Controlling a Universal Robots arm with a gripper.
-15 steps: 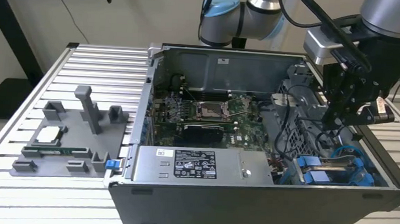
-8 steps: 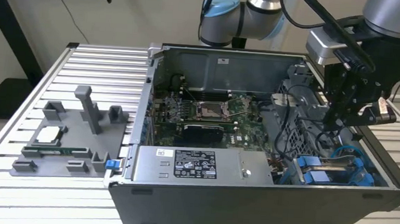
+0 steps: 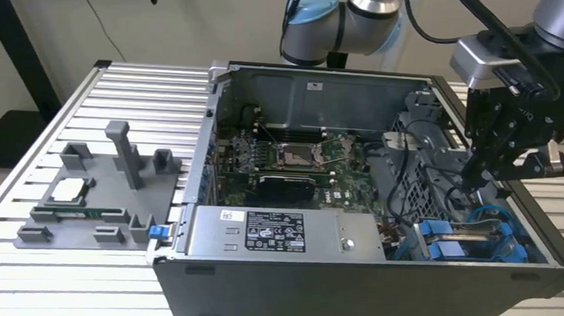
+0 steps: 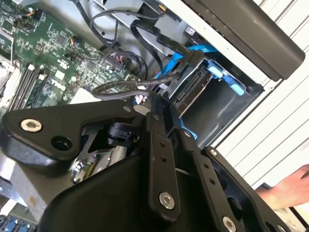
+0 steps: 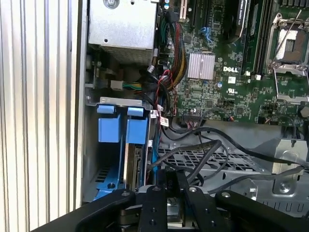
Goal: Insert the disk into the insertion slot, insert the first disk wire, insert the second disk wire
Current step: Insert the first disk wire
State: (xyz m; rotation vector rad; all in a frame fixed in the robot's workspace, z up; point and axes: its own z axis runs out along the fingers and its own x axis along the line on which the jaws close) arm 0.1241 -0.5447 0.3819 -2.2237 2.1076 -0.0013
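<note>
The disk [image 5: 131, 164] sits on edge in the insertion slot [image 5: 91, 145], at the corner of the open computer case [image 3: 352, 294]. Its blue carrier [image 3: 445, 249] lies between the bay's rails, and its two blue tabs [image 5: 109, 128] face outward at the mouth of the bay. In the second wrist view the drive's end [image 4: 193, 92] shows inside the grey bay, with a blue wire [image 4: 200, 48] curving over it and black wires [image 4: 145, 34] running down toward that end.

The gripper [image 3: 479, 181] hangs over the case just beside the bay, and it appears in both wrist views [image 4: 155, 104] [image 5: 171, 175]. Its fingers [image 4: 161, 145] are drawn close together, with almost no gap at the tips. A black braided wire [image 4: 120, 86] lies right at those tips; I cannot tell whether it is pinched between them.

Beyond the bay, a perforated grey cage [image 5: 207, 159] carries more loose black wires. Past it lies the green motherboard [image 3: 292, 159] with its bare processor socket [image 3: 295, 156]. A silver box with a black-and-white label [image 3: 287, 235] fills the near side of the case.

The case stands on a slatted metal counter [image 3: 129, 97]. On the exterior view's left a grey fixture tray [image 3: 94, 190] rests on the counter, well apart from the gripper. A person's hand [image 4: 289, 186] shows in the second wrist view, outside the case.
</note>
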